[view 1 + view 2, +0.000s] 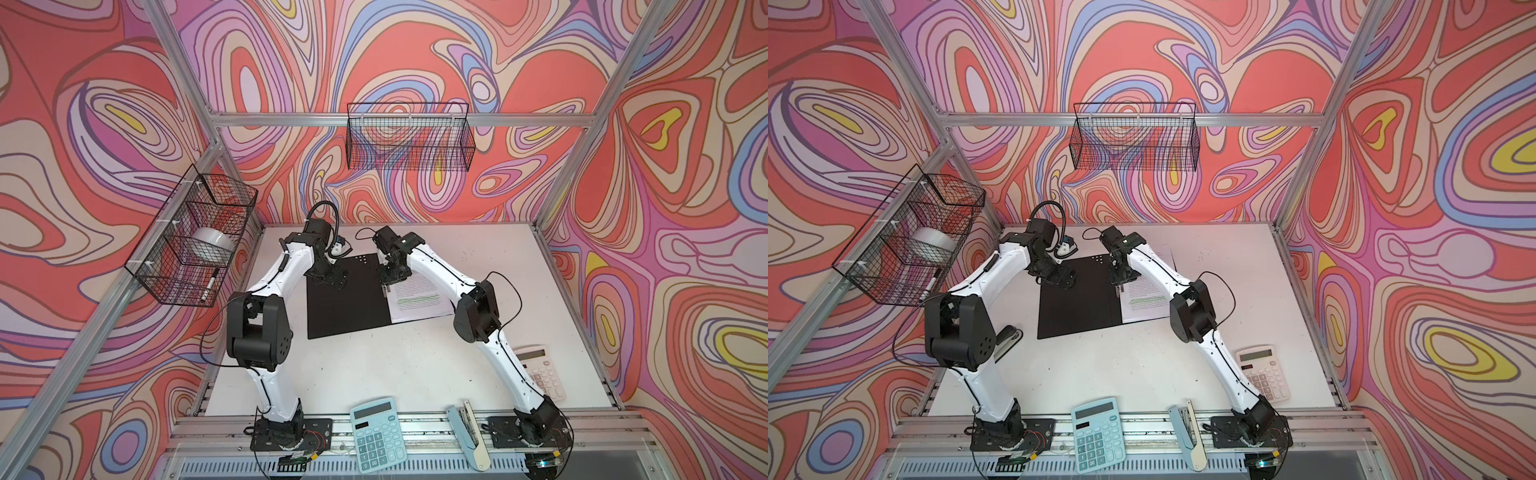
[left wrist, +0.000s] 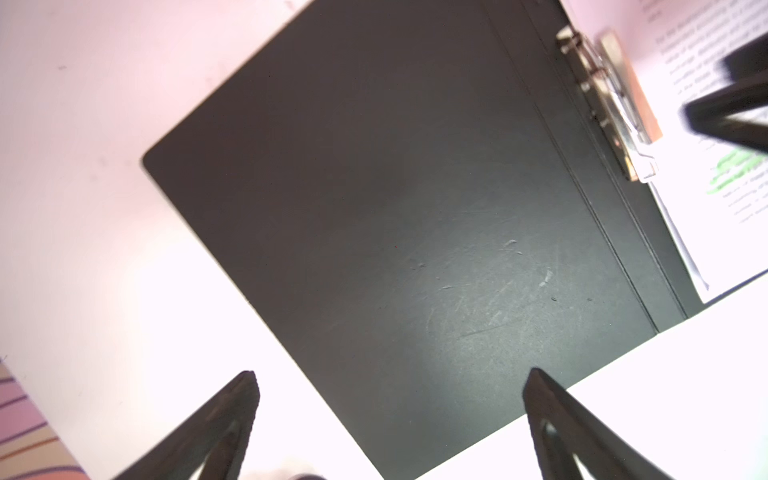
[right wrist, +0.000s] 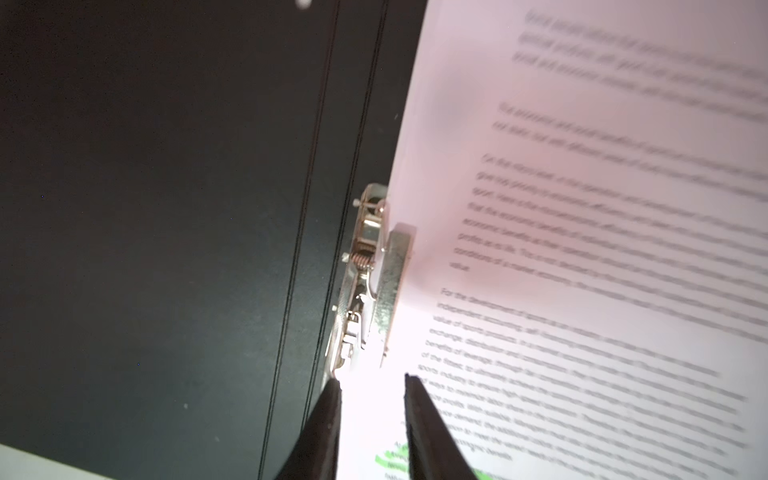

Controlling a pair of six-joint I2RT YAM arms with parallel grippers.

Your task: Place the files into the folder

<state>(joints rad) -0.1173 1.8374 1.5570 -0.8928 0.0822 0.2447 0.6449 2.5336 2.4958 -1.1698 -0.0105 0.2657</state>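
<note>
**A:** From above, where's the folder (image 1: pixel 345 299)?

**B:** Lying open, black inside up, beneath the left gripper (image 1: pixel 332 276). The files (image 1: pixel 419 297) lie on its other half, under the right gripper (image 1: pixel 388 282). Both top views agree.

**A:** And the left wrist camera?

**B:** The left jaws are spread wide, with nothing clasped. A corner of the black cover (image 2: pixel 374 187) runs between the fingertips. The metal clip (image 2: pixel 611 104) sits well beyond them, at the paper's edge.

**A:** Right wrist?

**B:** The right gripper (image 3: pixel 371 380) has its jaws slightly parted and grips nothing. Its tips are just short of the clip's (image 3: pixel 374 282) end, over the printed sheet's (image 3: pixel 582 249) margin. Green highlighting (image 3: pixel 390 457) shows between the fingers.
</note>
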